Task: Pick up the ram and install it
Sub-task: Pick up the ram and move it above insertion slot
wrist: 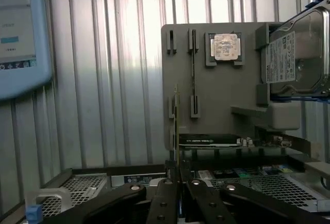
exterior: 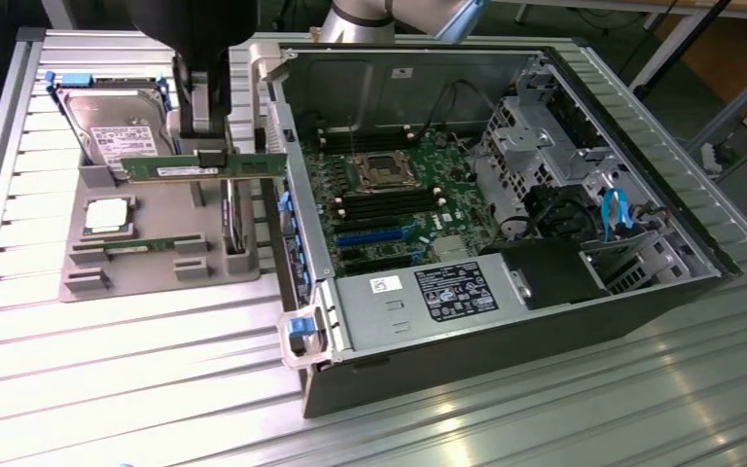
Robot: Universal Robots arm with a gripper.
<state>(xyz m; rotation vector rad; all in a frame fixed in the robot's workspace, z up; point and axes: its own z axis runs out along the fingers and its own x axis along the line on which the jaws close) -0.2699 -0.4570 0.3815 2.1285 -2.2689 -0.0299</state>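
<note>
My gripper (exterior: 205,148) is clamped on the ram (exterior: 153,167), holding it level above the tray (exterior: 153,277), just beside the case (exterior: 451,370). It looks light, stiff and fragile. I judge this mid-length edge grip sound.

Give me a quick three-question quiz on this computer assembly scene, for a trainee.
1. True or false: the jaws of the gripper are shut on a memory stick.
2. Which lies on the gray tray along with the hard drive? A) processor chip B) screwdriver C) fan
3. Fill in: the computer case has its side ____.
Key: 1 true; 2 A; 3 open.
</note>
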